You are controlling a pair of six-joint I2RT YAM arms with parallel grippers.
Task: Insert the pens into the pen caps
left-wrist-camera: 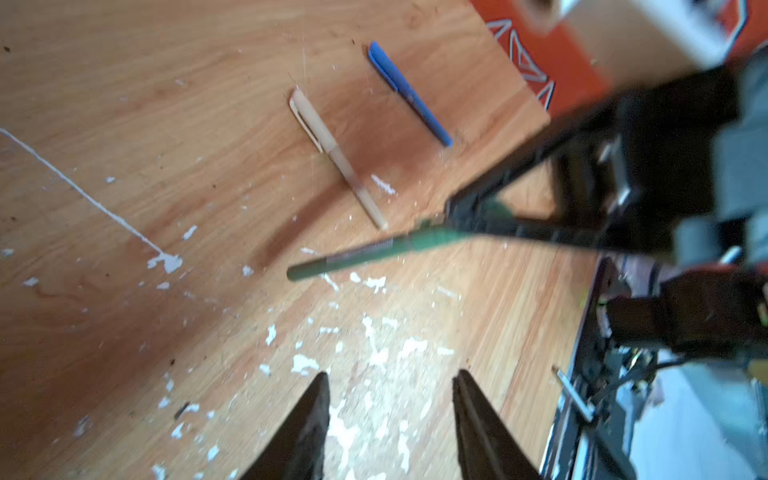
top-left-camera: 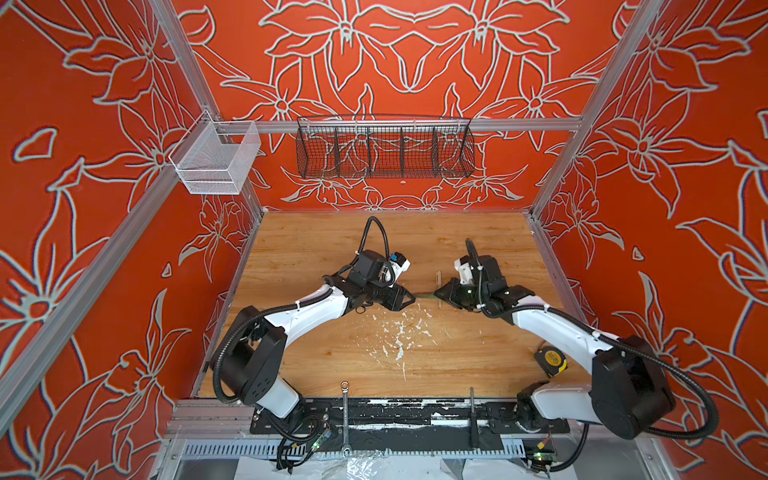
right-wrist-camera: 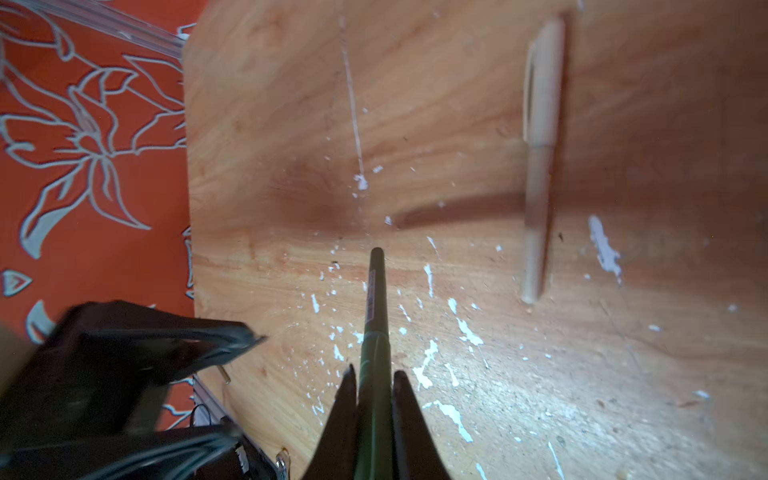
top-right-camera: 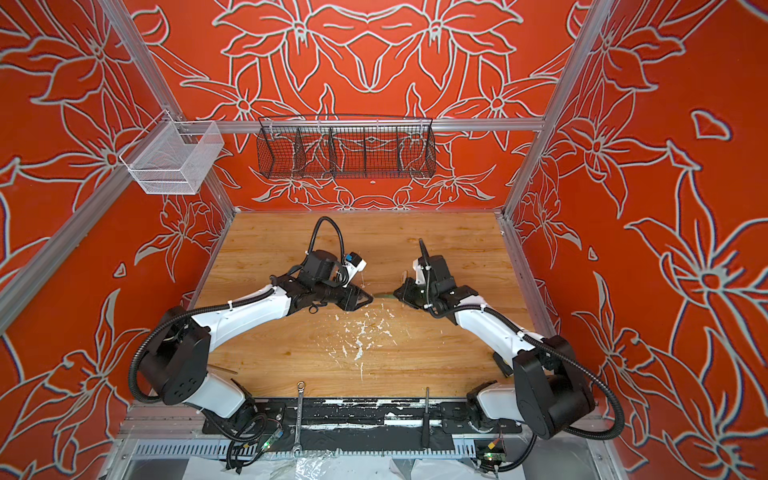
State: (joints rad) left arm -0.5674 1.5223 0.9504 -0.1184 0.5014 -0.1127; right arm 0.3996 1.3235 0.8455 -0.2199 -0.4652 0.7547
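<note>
My right gripper [right-wrist-camera: 375, 370] is closed on the green pen [right-wrist-camera: 376, 299]; my left gripper [left-wrist-camera: 391, 373] stands parted, empty, facing its free end.

green pen [top-left-camera: 424, 296] is barely a sliver in both top views, tan pen [top-left-camera: 438, 277] half hidden behind the right gripper [top-left-camera: 436, 296], and the right wrist view cuts off the green pen's gripped end

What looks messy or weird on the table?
White paint flecks are spattered over the near middle of the wooden table, like something chipped or spilled. A silver wrench and a dark rod also lie across the front edge, half off the wood.
</note>
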